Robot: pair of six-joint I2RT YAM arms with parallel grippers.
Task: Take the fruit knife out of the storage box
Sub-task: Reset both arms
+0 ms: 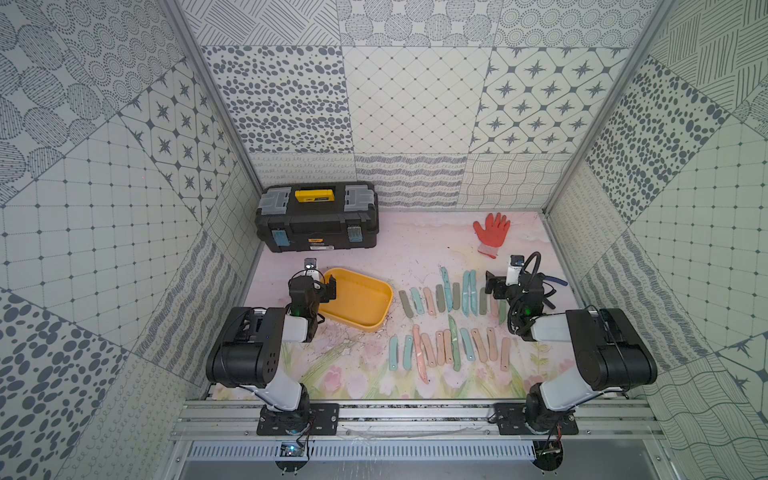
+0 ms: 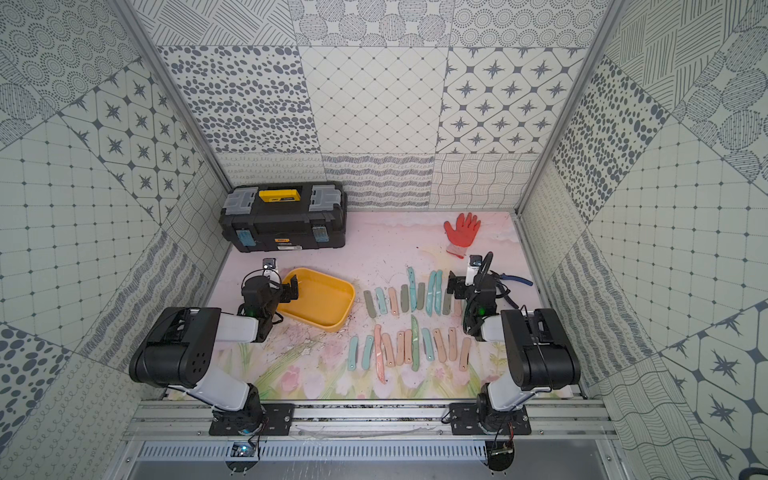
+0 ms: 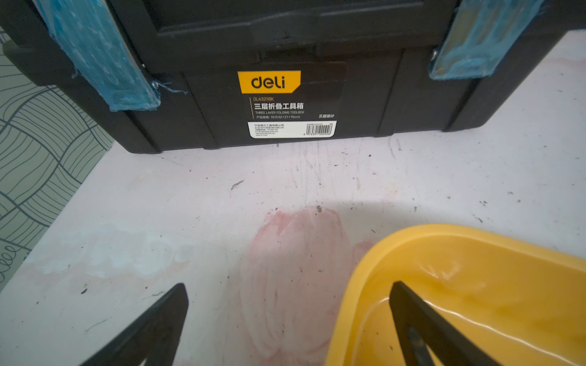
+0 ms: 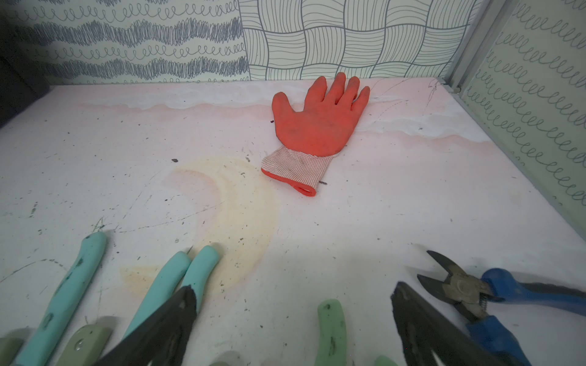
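Note:
In both top views the yellow storage box point(image 1: 359, 297) point(image 2: 320, 297) sits left of centre on the mat, and its inside shows only bare plastic. Several fruit knives in teal, pink and green sheaths lie in two rows to its right, three long teal knives point(image 1: 446, 289) in the far row and one green knife point(image 1: 453, 343) in the near row. My left gripper point(image 1: 312, 283) point(image 3: 288, 286) is open, straddling the box's left rim point(image 3: 358, 285). My right gripper point(image 1: 519, 286) point(image 4: 293, 288) is open above the far row's right end, with a green knife point(image 4: 331, 329) between its fingers, untouched.
A black toolbox point(image 1: 318, 218) point(image 3: 285, 63) stands shut at the back left, close to the left gripper. An orange glove point(image 1: 492, 232) point(image 4: 320, 120) lies at the back right. Blue-handled cutting pliers point(image 1: 555, 280) point(image 4: 475, 294) lie beside the right gripper. Patterned walls enclose the mat.

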